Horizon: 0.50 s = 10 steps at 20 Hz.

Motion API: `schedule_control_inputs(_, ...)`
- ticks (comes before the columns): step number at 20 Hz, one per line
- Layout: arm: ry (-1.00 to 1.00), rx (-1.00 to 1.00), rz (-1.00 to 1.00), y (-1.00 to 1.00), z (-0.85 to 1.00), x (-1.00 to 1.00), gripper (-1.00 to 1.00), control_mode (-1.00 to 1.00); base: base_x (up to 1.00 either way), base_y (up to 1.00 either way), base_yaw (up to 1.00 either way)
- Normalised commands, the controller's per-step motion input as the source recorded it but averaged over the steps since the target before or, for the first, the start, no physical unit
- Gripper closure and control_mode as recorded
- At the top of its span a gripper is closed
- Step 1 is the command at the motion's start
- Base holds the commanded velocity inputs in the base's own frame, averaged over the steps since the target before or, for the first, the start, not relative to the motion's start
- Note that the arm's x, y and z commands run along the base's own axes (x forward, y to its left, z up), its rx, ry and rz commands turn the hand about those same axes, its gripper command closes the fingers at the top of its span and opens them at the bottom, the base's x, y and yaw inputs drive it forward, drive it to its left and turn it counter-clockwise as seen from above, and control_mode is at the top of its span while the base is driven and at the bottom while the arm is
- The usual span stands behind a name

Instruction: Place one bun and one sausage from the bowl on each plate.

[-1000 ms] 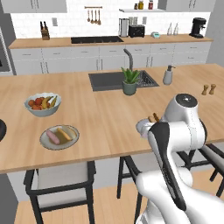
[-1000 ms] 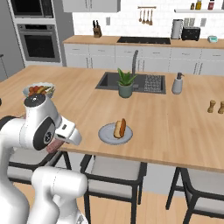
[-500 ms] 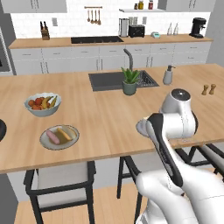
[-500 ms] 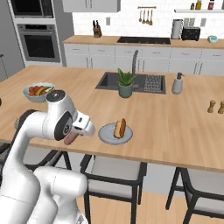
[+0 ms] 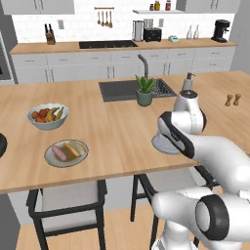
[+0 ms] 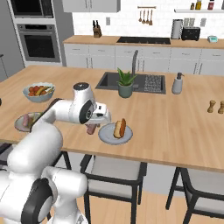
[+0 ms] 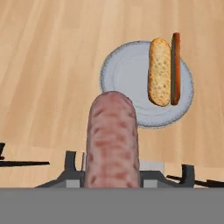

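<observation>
A potted plant (image 6: 125,83) and soap bottle (image 6: 177,83) stand well behind on the bench (image 6: 175,127). My hand (image 6: 94,127) is clamped on a sausage (image 7: 113,140), just beside the plate (image 7: 127,74) bearing a bun (image 7: 159,76).

White-tiled kitchen wall (image 5: 73,24), grey cabinets (image 5: 73,73), wooden island (image 5: 112,141), perhaps black-framed stools (image 5: 68,205).

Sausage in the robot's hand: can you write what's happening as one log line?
end effector: shut on sausage | position: above counter beside near plate | near plate: holds bun and thin sausage | far plate: bun and sausage
</observation>
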Motion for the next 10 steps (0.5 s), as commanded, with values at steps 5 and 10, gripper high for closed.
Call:
schedule_control_inputs(5, 0.09, -0.12, 0.04, -0.06, -0.66, 0.99, 1.0, -1.0, 0.0, 0.0, 0.0)
schedule_control_inputs(10, 0.04, -0.12, 0.0, -0.08, -0.59, 0.61, 1.0, -1.0, 0.0, 0.0, 0.0)
